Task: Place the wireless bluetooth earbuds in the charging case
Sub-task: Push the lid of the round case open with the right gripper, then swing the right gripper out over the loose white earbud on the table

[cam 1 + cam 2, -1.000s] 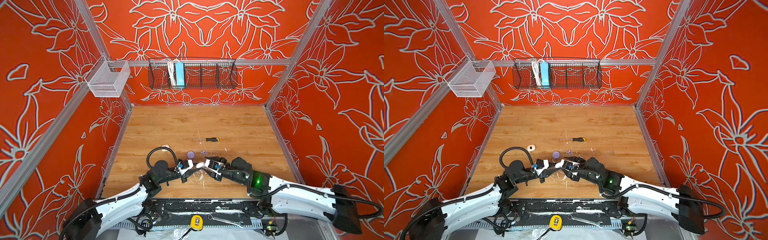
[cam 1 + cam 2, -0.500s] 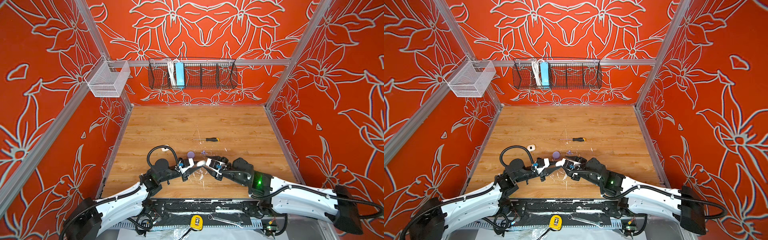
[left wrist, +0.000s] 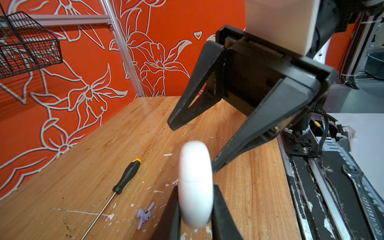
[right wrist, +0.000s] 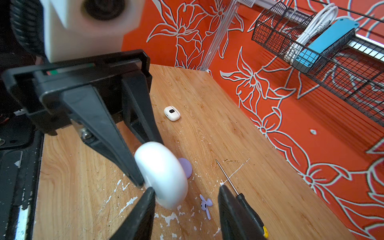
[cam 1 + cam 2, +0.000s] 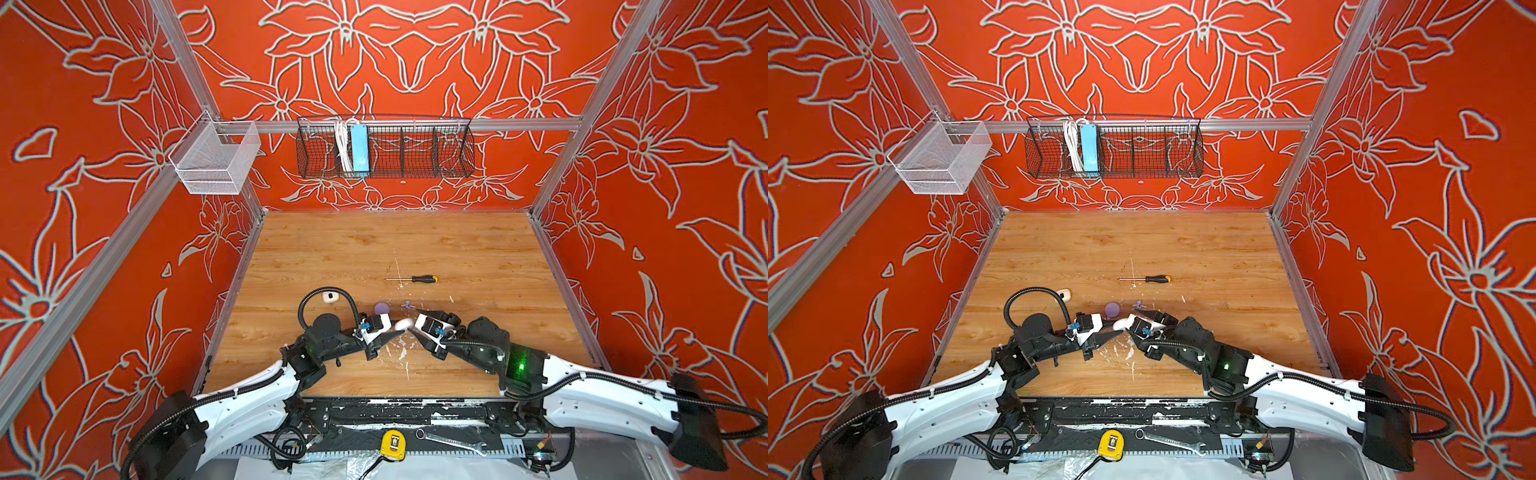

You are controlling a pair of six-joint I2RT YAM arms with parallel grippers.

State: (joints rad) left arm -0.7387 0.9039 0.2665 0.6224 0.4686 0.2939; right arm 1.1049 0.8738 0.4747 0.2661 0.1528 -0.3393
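The left tool [image 3: 196,207] is clamped on a closed white case [image 3: 195,182]. The right tool [image 4: 186,190] stands partly open, one finger [image 4: 143,203] against that case. The lilac earbuds [image 4: 205,204] lie loose on the bench [image 4: 207,99] near a lilac case [image 4: 186,166]. The wall basket [image 5: 415,160] holds a power strip [image 5: 359,147] and cable [image 5: 341,143].

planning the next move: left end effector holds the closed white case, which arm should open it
Right, probably. The left end effector is shut on the white case, so it is busy; the right end effector is open, fingertips beside the case.
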